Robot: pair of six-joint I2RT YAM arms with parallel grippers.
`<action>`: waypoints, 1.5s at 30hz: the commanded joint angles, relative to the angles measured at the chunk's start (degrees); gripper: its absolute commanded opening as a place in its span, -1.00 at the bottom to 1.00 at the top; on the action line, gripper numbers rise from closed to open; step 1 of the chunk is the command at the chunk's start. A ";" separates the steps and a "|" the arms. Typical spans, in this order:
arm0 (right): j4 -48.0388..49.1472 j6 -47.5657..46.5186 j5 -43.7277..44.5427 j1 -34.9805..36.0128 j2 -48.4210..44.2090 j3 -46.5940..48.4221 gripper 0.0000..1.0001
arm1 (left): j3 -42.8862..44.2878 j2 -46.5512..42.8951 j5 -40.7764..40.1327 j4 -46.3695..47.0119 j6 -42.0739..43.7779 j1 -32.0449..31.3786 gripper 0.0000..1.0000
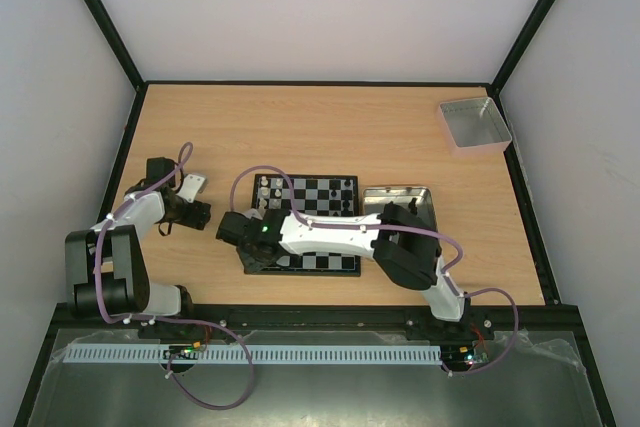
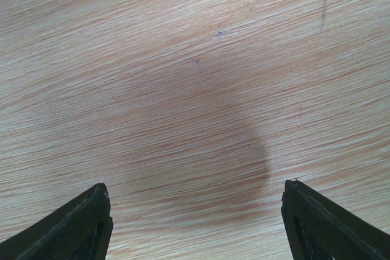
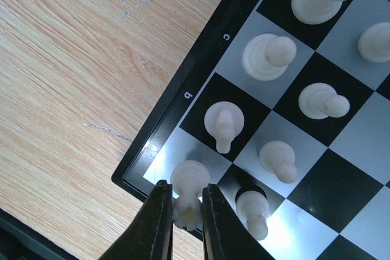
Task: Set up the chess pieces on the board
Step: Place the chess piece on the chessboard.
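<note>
The board [image 3: 201, 71] lies below my right gripper [image 3: 186, 211], which is shut on a whitish rook [image 3: 191, 178] over the white corner square; whether the rook's base touches the square I cannot tell. Other whitish chess pieces stand close by: a piece on the black square beside it [image 3: 223, 123] and pawns [image 3: 277, 159] [image 3: 250, 208] [image 3: 268, 56]. From above, the board [image 1: 322, 190] sits mid-table with my right gripper [image 1: 236, 233] at its near left corner. My left gripper [image 2: 195, 211] is open over bare wood, left of the board [image 1: 187, 209].
A metal tin [image 1: 400, 190] lies right of the board, mostly under the right arm. A grey square tray [image 1: 473, 124] stands at the far right corner. Dark pieces [image 1: 346, 187] line the board's far right side. A black frame edges the table.
</note>
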 commanded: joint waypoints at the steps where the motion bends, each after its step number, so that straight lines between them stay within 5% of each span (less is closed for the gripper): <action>1: 0.70 -0.83 -0.19 -0.23 1.55 -0.05 -0.79 | -0.69 -0.06 0.34 0.20 -0.12 -0.21 0.53; 30: -2.57 -0.72 1.71 -0.62 1.75 4.58 -0.55 | -2.10 -1.03 0.41 0.70 0.38 -0.13 0.53; 45: -3.50 -0.56 7.49 -4.45 -8.49 -0.78 -0.39 | -0.96 -3.04 0.08 -1.64 1.04 -0.17 0.53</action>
